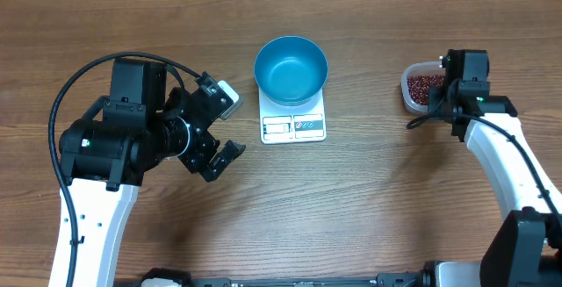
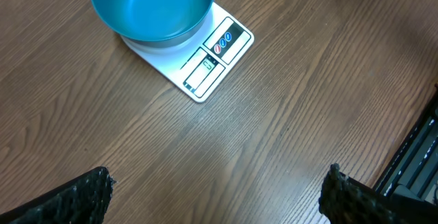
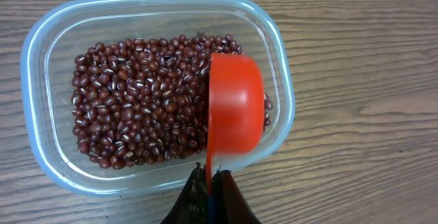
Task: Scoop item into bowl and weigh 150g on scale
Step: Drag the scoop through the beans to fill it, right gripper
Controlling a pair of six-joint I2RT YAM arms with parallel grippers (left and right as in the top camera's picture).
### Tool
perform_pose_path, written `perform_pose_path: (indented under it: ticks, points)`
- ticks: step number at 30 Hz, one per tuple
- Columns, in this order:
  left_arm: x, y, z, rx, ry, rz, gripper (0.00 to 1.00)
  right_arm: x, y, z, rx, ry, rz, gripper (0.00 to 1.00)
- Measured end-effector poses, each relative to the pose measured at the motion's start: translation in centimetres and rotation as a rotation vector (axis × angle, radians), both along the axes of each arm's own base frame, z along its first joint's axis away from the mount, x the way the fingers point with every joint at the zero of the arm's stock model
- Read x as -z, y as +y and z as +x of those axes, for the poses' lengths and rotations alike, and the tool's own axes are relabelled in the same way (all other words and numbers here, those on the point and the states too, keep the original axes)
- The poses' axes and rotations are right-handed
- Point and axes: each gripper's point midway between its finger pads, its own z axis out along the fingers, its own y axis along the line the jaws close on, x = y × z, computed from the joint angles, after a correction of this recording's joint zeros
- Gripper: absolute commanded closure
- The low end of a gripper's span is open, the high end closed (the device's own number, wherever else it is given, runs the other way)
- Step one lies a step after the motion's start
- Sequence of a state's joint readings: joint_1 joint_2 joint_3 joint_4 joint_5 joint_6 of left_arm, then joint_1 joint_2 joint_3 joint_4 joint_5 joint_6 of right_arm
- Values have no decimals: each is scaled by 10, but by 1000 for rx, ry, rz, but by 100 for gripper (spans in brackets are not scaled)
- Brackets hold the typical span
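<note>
The blue bowl [image 1: 291, 68] [image 2: 152, 8] stands on the white scale [image 1: 293, 125] [image 2: 205, 66] at the table's middle back, and nothing shows inside it. My left gripper [image 1: 225, 122] [image 2: 217, 195] hovers open to the left of the scale, holding nothing. Red-brown beans [image 3: 140, 118] [image 1: 427, 83] fill a clear plastic tub [image 3: 34, 66] [image 1: 411, 94] at the right. My right gripper [image 3: 210, 179] [image 1: 457, 89] is shut on the handle of an orange scoop [image 3: 235, 111], whose cup lies tilted on its side against the beans at the tub's right end.
Bare wooden tabletop [image 1: 369, 199] spreads between the scale and the tub. A black cable [image 1: 70, 94] loops over the left arm. Dark equipment shows at the right edge [image 2: 417, 162] of the left wrist view.
</note>
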State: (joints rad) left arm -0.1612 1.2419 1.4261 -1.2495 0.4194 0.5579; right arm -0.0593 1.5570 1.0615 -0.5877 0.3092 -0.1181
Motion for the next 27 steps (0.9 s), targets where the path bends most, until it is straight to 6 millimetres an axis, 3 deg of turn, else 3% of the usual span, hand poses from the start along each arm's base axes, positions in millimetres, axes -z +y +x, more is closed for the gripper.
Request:
perform_pose_path:
  ticks: [27]
  points:
    - [0, 0, 0, 0, 0, 0, 0, 28, 22, 3, -32, 46, 162, 97]
